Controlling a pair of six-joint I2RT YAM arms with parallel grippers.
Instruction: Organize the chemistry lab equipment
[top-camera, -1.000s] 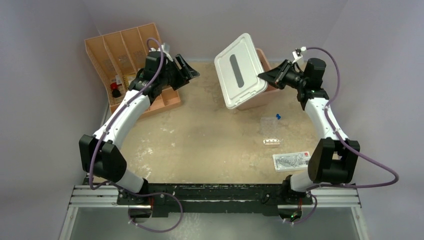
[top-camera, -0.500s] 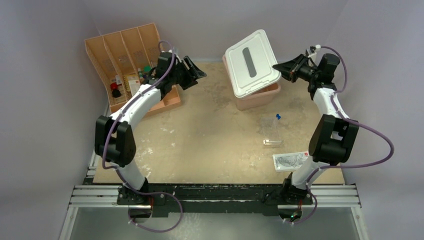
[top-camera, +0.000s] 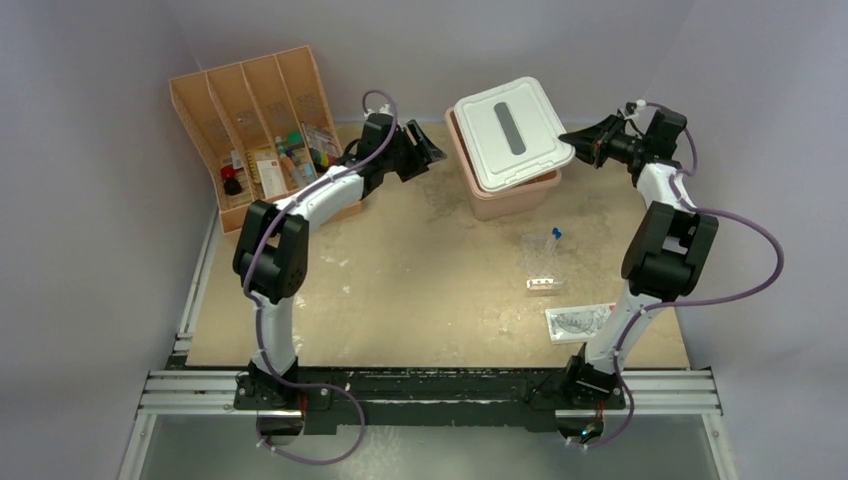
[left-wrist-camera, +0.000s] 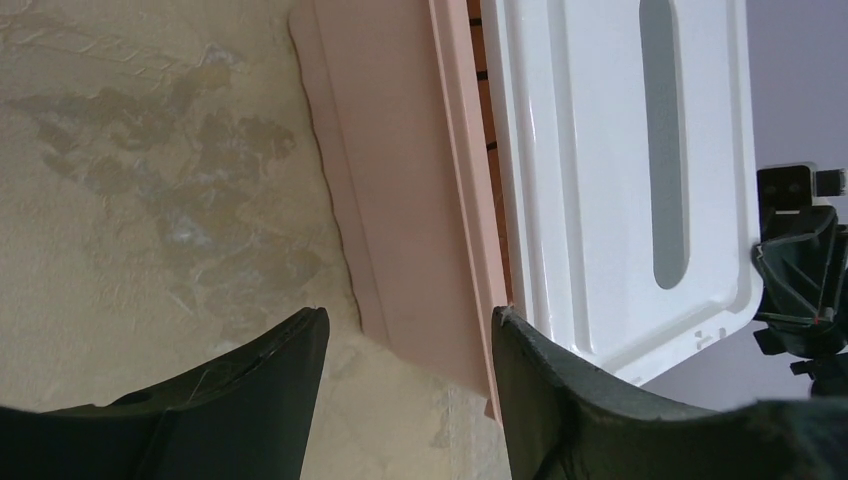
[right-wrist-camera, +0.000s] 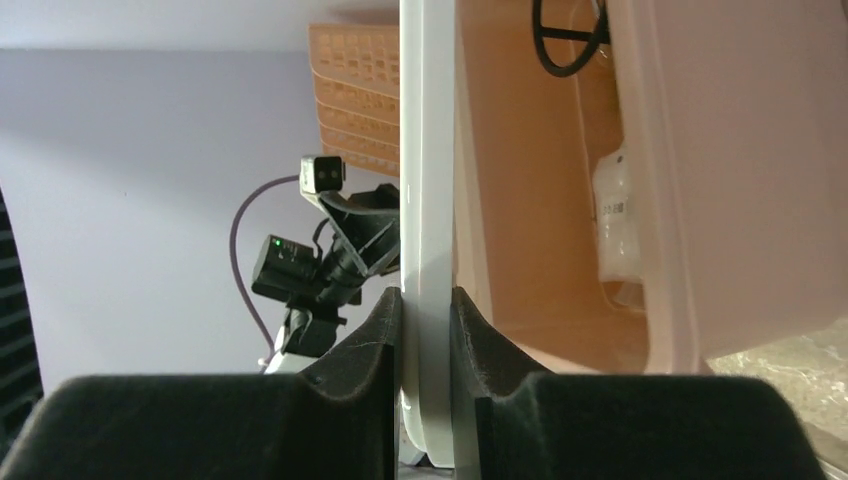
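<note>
My right gripper (top-camera: 578, 141) is shut on the right edge of the white lid (top-camera: 512, 130), which lies tilted over the pink tub (top-camera: 500, 203). In the right wrist view the lid's edge (right-wrist-camera: 427, 180) sits pinched between my fingers (right-wrist-camera: 380, 330), with a gap to the tub. Inside the tub are a black wire ring tripod (right-wrist-camera: 566, 38) and a white plastic bottle (right-wrist-camera: 620, 225). My left gripper (top-camera: 432, 154) is open and empty beside the tub's left wall (left-wrist-camera: 410, 200). A clear well rack (top-camera: 541, 262), a blue-tipped dropper (top-camera: 556, 234) and a clear packet (top-camera: 580, 321) lie on the table at right.
The orange divided tray (top-camera: 215, 85) stands at the back left, holding several small items (top-camera: 270, 165). The walls stand close behind the tub and beside the right arm. The table's right edge runs by the packet.
My right gripper has carried the lid from high and tilted over the table back and down onto the tub. My left arm has swung right from the orange tray to the tub's left side.
</note>
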